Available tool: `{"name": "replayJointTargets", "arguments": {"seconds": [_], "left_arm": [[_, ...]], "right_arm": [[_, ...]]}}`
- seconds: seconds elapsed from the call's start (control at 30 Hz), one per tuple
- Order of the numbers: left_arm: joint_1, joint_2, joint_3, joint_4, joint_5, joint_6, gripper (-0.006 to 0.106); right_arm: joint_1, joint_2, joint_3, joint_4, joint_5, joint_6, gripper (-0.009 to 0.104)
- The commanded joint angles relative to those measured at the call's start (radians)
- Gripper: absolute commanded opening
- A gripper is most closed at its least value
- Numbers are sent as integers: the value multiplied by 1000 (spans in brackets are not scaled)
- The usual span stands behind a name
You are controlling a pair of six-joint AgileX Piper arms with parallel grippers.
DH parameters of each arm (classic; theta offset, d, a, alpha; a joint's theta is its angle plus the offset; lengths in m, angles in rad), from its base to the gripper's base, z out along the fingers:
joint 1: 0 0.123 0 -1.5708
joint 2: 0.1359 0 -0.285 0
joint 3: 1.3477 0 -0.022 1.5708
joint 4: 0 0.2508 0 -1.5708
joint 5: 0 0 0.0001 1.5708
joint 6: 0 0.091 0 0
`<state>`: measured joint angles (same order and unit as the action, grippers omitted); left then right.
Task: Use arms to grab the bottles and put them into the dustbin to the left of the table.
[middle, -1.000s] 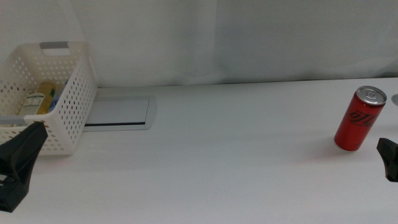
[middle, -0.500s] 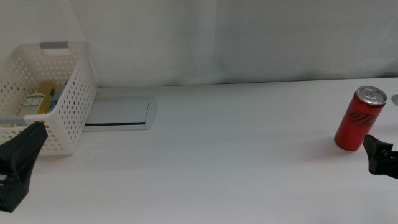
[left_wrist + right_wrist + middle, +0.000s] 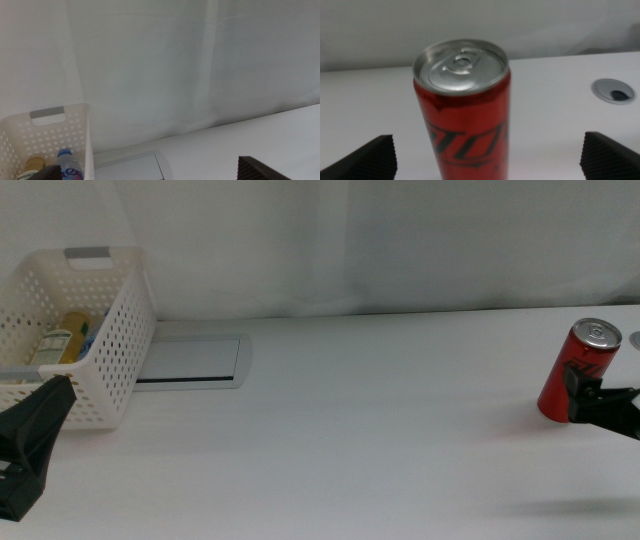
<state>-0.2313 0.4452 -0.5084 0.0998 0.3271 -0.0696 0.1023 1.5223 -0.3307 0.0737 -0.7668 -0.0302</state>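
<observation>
Nearest you, the left claw (image 3: pixel 25 445) waits high in front of the dustbin (image 3: pixel 118 330), jaws spread wide and holding nothing; the right claw (image 3: pixel 603 404) sits at the red can (image 3: pixel 581 370) far across the tabletop (image 3: pixel 350 430) from the dustbin, jaws wide either side of the can, not yet closed on it. Farther back, the dustbin stands upright on the tabletop just beside the grey inset panel (image 3: pixel 190 361), and you can see the yellow bottle (image 3: pixel 72 335) and the blue-capped bottle (image 3: pixel 65 164) inside it.
</observation>
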Motion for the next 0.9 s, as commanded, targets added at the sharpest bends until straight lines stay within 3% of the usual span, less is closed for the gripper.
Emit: {"name": "replayJointTargets", "arguments": {"seconds": [0.0,0.47,0.6,0.7,0.8,0.87], "left_arm": [[-6,-2,5,-3,-10,2,90],[-6,-2,5,-3,-10,28,90],[-6,-2,5,-3,-10,28,90],[-6,-2,5,-3,-10,29,90],[-6,-2,5,-3,-10,31,90],[-6,-2,5,-3,-10,31,90]], "right_arm": [[1,42,-33,-31,-26,25,103],[1,270,-160,-85,-104,82,103],[1,308,-200,-114,-110,86,98],[1,321,-223,-116,-106,86,88],[1,322,-238,-116,-76,86,66],[1,322,-241,-116,-70,86,45]]}}
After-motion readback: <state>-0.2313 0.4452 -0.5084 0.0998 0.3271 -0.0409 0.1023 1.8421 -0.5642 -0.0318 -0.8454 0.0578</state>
